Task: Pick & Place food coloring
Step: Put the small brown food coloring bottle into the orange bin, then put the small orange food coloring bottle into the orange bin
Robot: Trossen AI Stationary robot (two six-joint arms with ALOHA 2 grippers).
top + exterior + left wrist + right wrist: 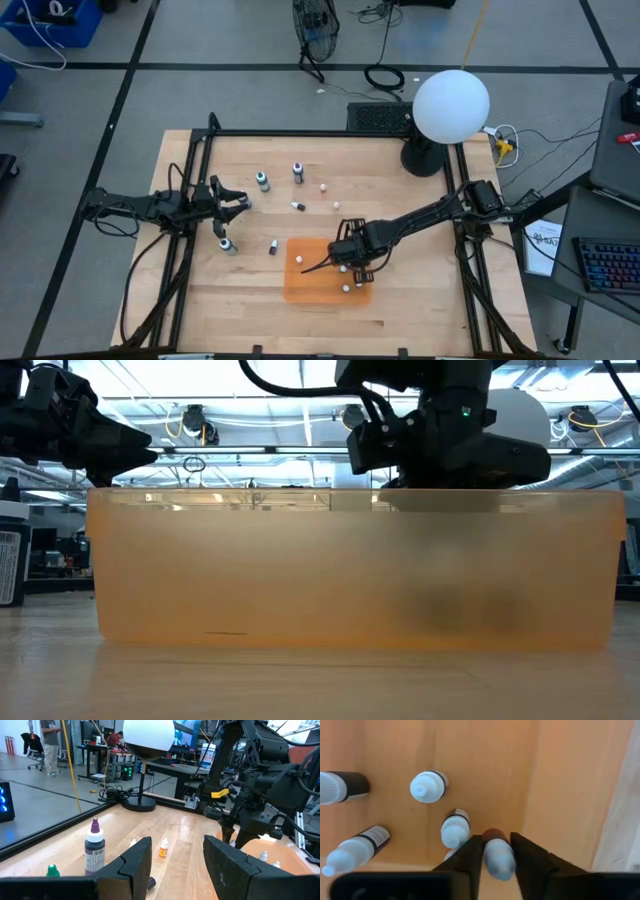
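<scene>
Several dropper bottles [427, 787] already stood in the orange tray [300, 285]; the right end effector [497, 851] loosely straddled another, others remaining on the counter [420, 300].

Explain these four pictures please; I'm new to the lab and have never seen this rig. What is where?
Two robot arms work at a wooden table. One picture looks straight down, one sits at table height in front of the orange tray, and two ride the wrists. The right gripper hangs over the tray, fingers either side of a small white-capped bottle among several others. The left gripper waits open at the table's left side, holding nothing. More bottles stand loose on the wood, including a purple-capped one.
</scene>
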